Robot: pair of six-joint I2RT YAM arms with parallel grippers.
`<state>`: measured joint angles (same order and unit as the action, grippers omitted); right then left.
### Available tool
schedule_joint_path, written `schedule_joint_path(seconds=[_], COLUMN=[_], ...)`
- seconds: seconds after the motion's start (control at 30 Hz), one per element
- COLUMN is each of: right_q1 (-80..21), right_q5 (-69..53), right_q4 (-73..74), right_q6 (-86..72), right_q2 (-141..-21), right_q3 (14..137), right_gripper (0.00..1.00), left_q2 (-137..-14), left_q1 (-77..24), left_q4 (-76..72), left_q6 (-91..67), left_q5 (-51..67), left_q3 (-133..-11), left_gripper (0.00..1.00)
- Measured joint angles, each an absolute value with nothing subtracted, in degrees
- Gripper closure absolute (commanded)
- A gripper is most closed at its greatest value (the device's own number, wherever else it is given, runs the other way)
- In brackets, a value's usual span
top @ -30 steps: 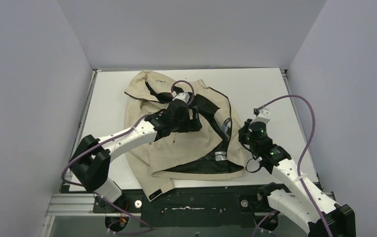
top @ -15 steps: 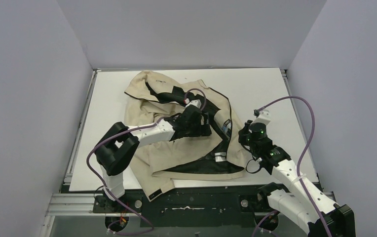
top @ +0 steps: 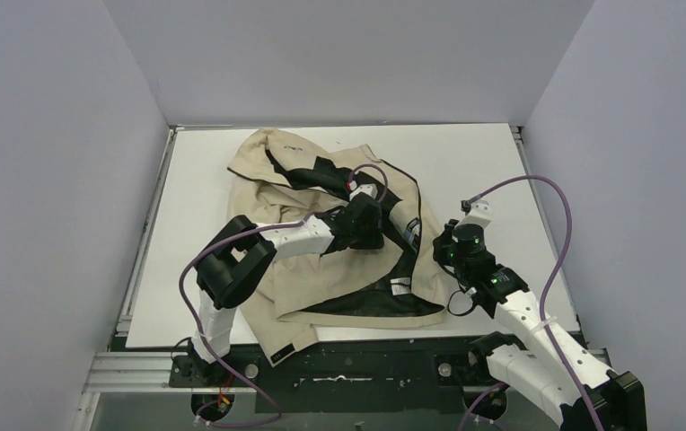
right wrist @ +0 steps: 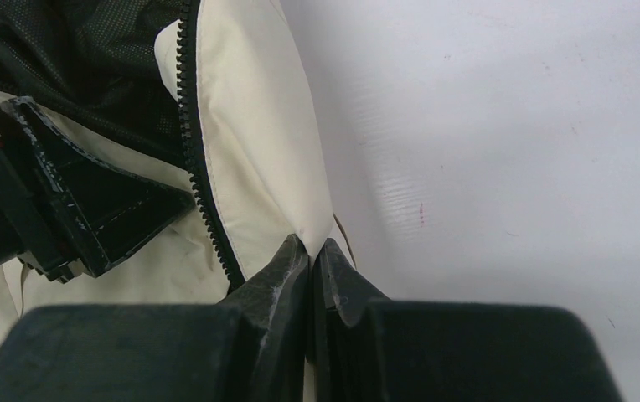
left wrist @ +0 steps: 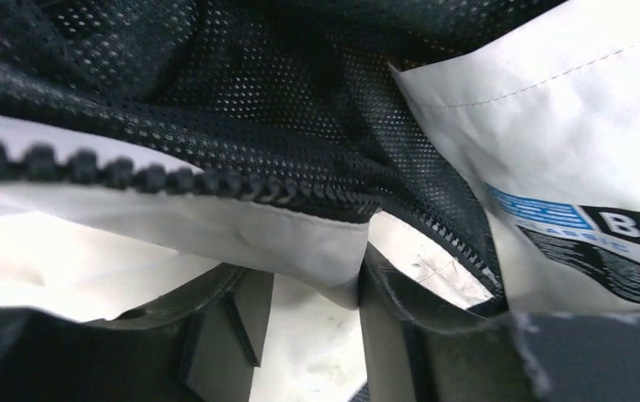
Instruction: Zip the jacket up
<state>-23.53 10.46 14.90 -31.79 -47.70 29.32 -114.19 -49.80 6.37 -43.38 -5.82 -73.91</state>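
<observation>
One big jacket sprawls crumpled and open beneath both arms, black lining up, its right edge reaching out to the right gripper. That gripper is clenched on a corner of the beige hem, the cloth tapering straight into its tips. The left gripper sits just left of it over the lining, fingers parted, with a zipper edge dipping down between them. I can see beige cloth through the gap, so I wouldn't call it a grip.

To my eye the job now is to catch that edge. Close just below the teeth, on the beige tape and not the mesh behind, while the right one holds its hem taut.

A label runs off to the left gripper's right, its print cut short. Slider and bottom pin show nowhere, and I can't tell which zipper side this is.
</observation>
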Motion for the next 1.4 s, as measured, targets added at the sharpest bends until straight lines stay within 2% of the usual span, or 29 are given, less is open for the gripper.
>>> schedule_joint_path(seconds=[0.07, 0.17, 0.53, 0.73, 1.13, 1.4], right_q1=[-23.6, -23.6, -23.5, -23.2, -20.7, -12.0], right_q5=[10.5, 10.4, 10.3, 10.7, 11.1, 12.7], right_q4=[14.9, 14.9, 14.9, 14.5, 10.4, 9.7], right_q6=[-31.8, -31.8, -31.7, -31.1, -30.5, -30.5], right_q2=[-47.7, -47.7, -47.9, -51.6, -61.5, -66.5], right_q3=[29.3, 29.3, 29.3, 30.5, 37.2, 43.1], right_gripper=[1.00, 1.00, 1.00, 1.00, 1.00, 1.00], left_q2=[-114.9, -115.3, -112.9, -101.0, -74.9, -65.9], left_q1=[-49.8, -49.8, -49.9, -49.0, -41.0, -34.7], left_q4=[6.5, 6.7, 9.0, 12.4, 20.4, 26.0], left_q6=[-43.0, -42.7, -40.6, -39.0, -37.6, -36.7], left_q5=[-6.0, -6.2, -7.1, -6.9, -5.7, -5.1], left_q3=[-74.3, -74.4, -74.3, -69.7, -57.4, -53.8], left_gripper=[0.76, 1.00, 1.00, 1.00, 1.00, 1.00])
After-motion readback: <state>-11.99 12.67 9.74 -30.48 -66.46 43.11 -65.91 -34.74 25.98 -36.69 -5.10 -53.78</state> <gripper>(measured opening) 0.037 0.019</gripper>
